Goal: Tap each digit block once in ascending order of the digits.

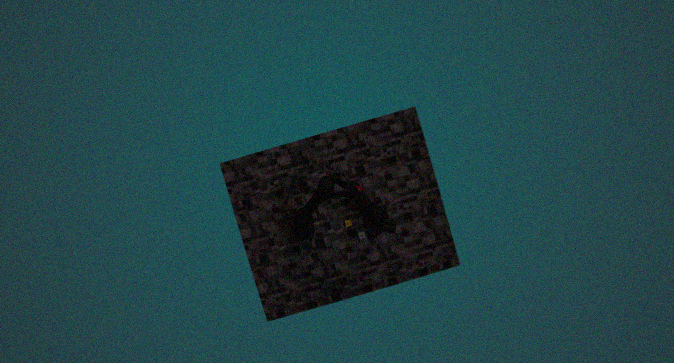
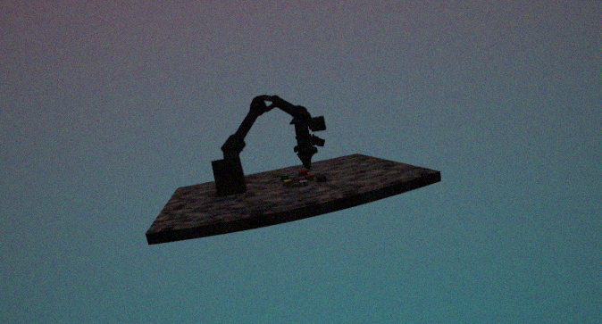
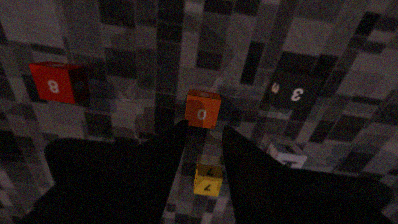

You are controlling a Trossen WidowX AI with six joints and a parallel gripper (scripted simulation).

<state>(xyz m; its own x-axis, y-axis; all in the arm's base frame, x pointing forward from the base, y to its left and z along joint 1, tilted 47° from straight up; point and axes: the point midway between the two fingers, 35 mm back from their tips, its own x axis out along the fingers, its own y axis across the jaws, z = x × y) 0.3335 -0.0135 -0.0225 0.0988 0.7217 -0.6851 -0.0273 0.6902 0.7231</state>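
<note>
Blocks in view outside: five, near two fingers (image 2: 307, 163).

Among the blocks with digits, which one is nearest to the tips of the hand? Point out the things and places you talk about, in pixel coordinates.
The orange block (image 2: 309, 176) (image 3: 203, 110), marked 0. In the wrist view it sits just beyond the fingertips; the others lie farther out.

A bare robot test setup, with no sign of a home or shop; its landmark is a dark slab-like table (image 1: 400, 133) (image 2: 192, 217), patterned in blocky patches; a single black robot arm (image 2: 243, 125) stands on it; small digit-marked blocks (image 3: 202, 110) lie on it; around the table spreads only plain, grainy blue-green backdrop (image 1: 125, 83) (image 2: 469, 253).
</note>
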